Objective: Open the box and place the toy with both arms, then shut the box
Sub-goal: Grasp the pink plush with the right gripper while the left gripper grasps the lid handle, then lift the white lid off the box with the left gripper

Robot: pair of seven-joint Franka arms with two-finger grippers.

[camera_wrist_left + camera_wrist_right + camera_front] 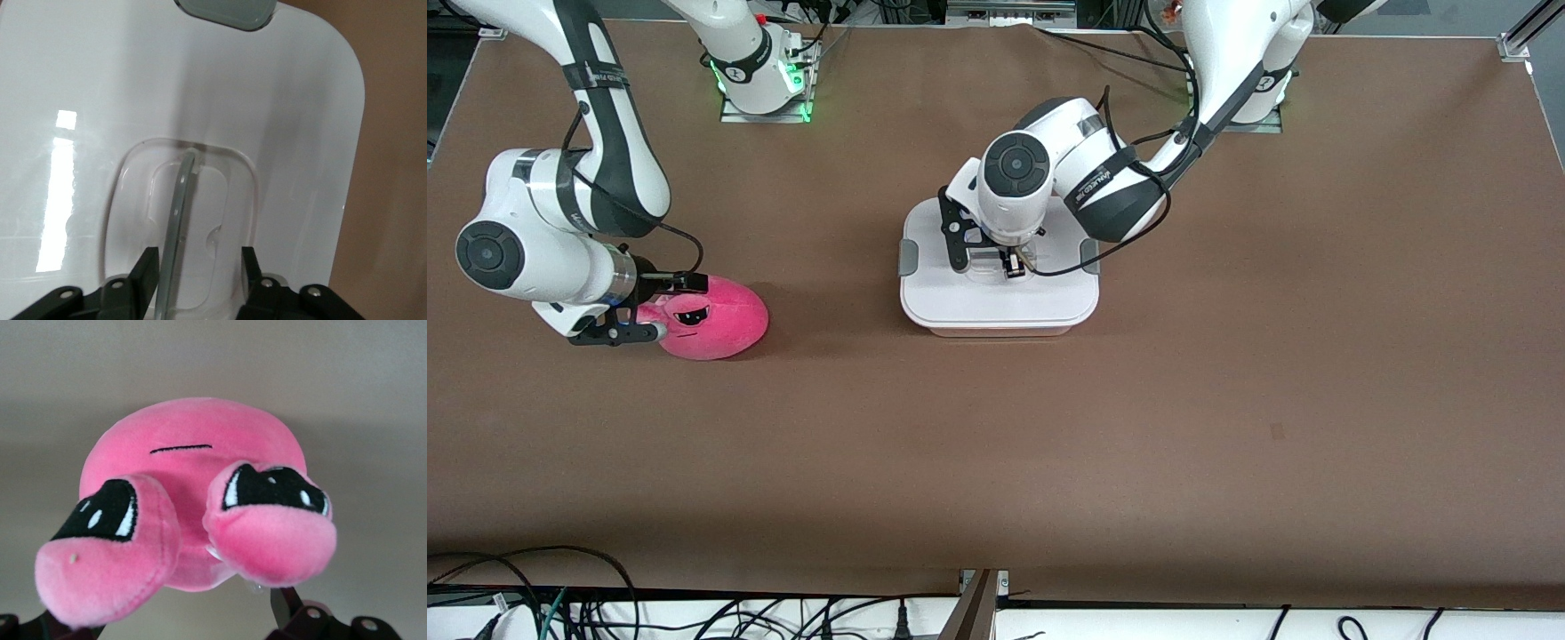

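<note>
The box (996, 302) stands mid-table with its white lid (100, 80) on and a grey clip (908, 258) at each end. My left gripper (1009, 262) is down on the lid, open, with its fingers on either side of the clear handle (177, 220), which stands up from its recess; the gripper (197, 273) is not closed on it. The pink toy (725, 316) lies on the table toward the right arm's end. My right gripper (660, 308) is open well above the table top with its fingers on either side of the toy's eye end (193, 453).
Brown table top (1049, 444) all round the box and toy. Both arm bases (765, 80) stand along the table's edge farthest from the front camera. Cables (560, 587) lie below the table's edge nearest the front camera.
</note>
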